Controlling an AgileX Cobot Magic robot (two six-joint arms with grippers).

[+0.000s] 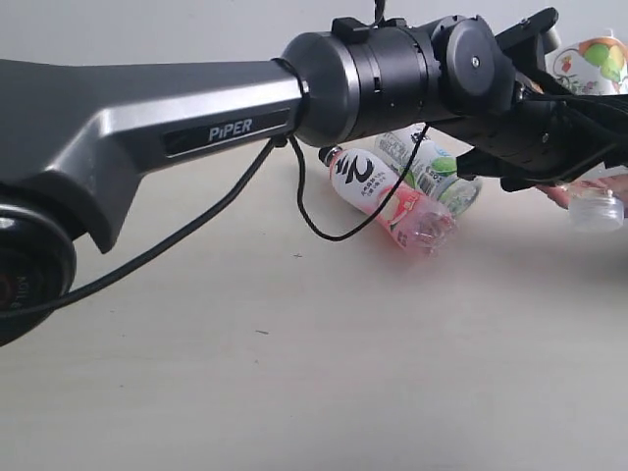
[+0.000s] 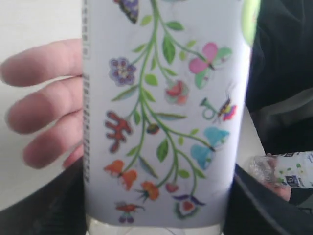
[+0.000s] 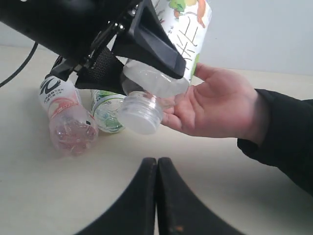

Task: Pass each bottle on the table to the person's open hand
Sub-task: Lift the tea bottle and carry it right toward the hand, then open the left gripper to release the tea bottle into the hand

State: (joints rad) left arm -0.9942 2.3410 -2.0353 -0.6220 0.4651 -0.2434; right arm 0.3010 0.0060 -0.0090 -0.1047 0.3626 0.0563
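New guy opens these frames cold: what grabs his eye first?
The grey left arm spans the exterior view, and its left gripper is clamped on the floral bottle, which hangs cap down at the fingertips of the person's open hand. Whether they touch is unclear. Beyond the arm, the peach bottle and the lime bottle lie side by side on the table.

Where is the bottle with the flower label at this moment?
The floral bottle is at the far right of the exterior view, cap down, held in the left end effector over the person's open hand.
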